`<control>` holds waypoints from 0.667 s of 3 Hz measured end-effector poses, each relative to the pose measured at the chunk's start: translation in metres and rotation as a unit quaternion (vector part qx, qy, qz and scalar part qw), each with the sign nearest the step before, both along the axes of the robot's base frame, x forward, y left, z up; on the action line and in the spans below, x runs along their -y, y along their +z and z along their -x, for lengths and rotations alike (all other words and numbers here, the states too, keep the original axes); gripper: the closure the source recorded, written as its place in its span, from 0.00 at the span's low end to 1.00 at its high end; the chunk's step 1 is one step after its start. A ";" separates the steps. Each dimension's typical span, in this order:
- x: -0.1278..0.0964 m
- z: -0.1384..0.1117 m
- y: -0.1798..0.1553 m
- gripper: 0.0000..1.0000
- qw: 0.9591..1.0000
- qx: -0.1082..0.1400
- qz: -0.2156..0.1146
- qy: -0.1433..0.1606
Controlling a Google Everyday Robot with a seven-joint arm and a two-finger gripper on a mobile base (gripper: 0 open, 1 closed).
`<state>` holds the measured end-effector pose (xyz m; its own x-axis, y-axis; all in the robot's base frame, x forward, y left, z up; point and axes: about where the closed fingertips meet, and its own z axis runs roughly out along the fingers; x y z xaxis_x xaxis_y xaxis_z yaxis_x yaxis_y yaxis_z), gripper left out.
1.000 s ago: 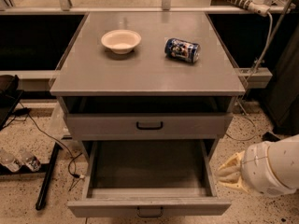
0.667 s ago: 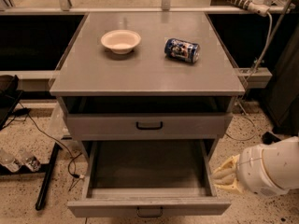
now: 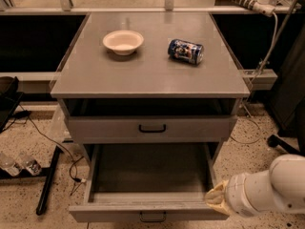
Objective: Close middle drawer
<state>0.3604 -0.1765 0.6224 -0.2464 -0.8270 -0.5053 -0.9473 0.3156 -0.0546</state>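
The middle drawer (image 3: 150, 173) is standing pulled far out at the lower centre of the frame. The gripper (image 3: 217, 198) is sitting at its right front corner, lower right; it is pressed together. Pushing off-centre there is risking skewing and jamming the drawer, or slipping off the edge.

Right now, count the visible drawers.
2: the upper drawer, slightly open, and the middle drawer, pulled far out, the claw at its right front corner. Lower ones may be hidden.

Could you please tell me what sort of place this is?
Probably a robot lab: a speckled floor with loose cables, a power strip, and the gripper at the right front corner of the open middle drawer.
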 end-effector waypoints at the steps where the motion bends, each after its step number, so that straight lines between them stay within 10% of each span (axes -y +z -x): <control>1: 0.005 0.004 -0.061 1.00 1.000 0.005 0.021 -0.013; 2: 0.019 -0.002 -0.108 1.00 0.998 0.014 0.055 -0.035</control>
